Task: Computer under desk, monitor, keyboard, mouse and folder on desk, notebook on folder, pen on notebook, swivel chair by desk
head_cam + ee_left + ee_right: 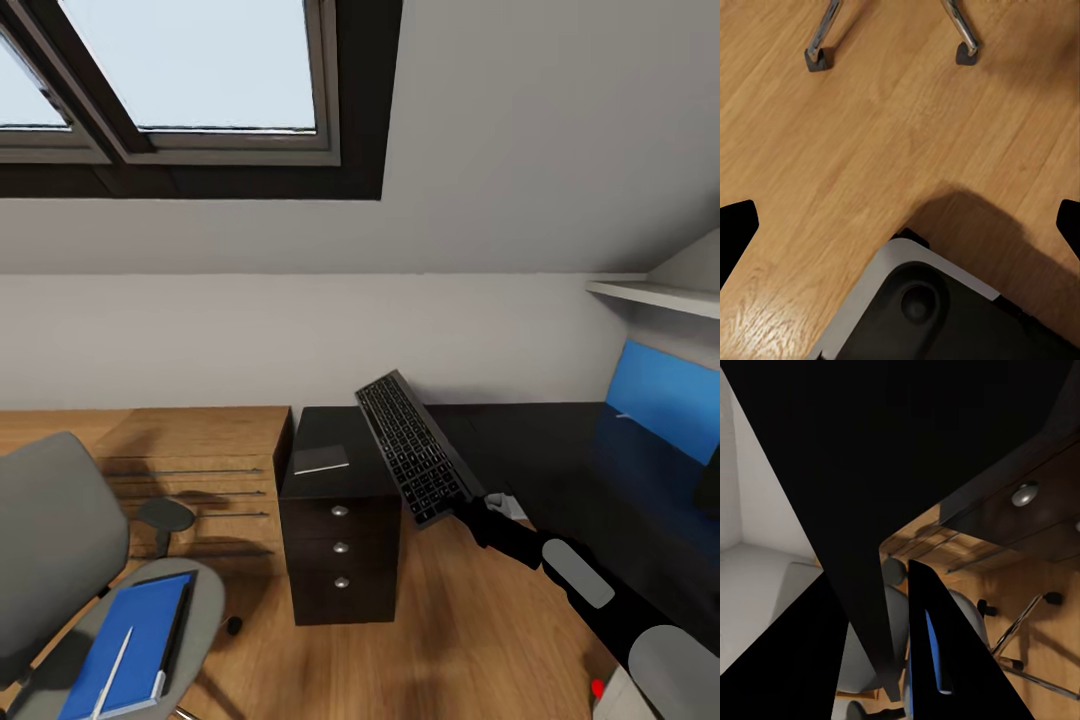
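Over the black worktop [540, 450], the right claw [478, 503] was clenched on the near end of the keyboard [412, 446], holding it tilted in the air, its far end raised toward the wall above the drawer unit [340, 545]. A thin grey notebook [321, 460] lay flat on the worktop's left end, just beside the lifted keyboard. The blue back panel [655, 395] stood upright along the worktop's right side. Down at the left, the swivel chair [60, 560] stood on the wood floor [470, 640], apart from the drawers, with the blue folder [130, 645] lying on its seat and the white pen [112, 668] resting on the folder. A light wood cabinet [190, 470] sat against the wall beside the drawers, and a skylight [190, 80] opened in the sloped ceiling above. In the left wrist view, the left claw [900, 232] hung released over bare floor, its two dark fingertips [736, 225] spread wide, with silver chair legs [964, 34] beyond.
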### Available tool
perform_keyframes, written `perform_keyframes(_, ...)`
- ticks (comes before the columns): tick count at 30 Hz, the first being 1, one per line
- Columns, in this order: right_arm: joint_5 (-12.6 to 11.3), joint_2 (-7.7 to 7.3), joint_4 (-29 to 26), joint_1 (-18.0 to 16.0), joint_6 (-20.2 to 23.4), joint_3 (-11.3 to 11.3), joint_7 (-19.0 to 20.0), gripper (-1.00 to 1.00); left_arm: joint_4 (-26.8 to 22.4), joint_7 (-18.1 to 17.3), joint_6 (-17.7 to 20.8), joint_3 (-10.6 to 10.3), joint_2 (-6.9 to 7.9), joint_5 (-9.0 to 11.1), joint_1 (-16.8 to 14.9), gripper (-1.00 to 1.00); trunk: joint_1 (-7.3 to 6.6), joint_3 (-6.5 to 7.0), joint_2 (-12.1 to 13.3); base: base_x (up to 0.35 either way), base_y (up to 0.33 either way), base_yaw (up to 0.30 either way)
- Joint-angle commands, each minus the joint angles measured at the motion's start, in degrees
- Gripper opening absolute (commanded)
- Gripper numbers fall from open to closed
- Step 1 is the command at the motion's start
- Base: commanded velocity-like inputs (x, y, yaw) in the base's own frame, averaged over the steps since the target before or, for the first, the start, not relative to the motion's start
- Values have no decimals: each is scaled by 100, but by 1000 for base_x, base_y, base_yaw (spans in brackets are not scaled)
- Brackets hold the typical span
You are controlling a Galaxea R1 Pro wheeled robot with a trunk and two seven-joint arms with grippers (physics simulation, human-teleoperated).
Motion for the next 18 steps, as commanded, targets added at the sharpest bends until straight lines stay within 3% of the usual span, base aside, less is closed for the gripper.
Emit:
perform_keyframes(1, -39, -5, 3, -7, 8, 24, 12, -100, -6, -57, 3, 18, 0, 50, 2, 100, -21, 11, 36, 0, 0, 0)
perform_keyframes(18, -34, -4, 21, -7, -3, 24, 25, -100, -7, -57, -31, 36, -10, 25, 2, 100, -395, 316, 717, 0, 0, 0)
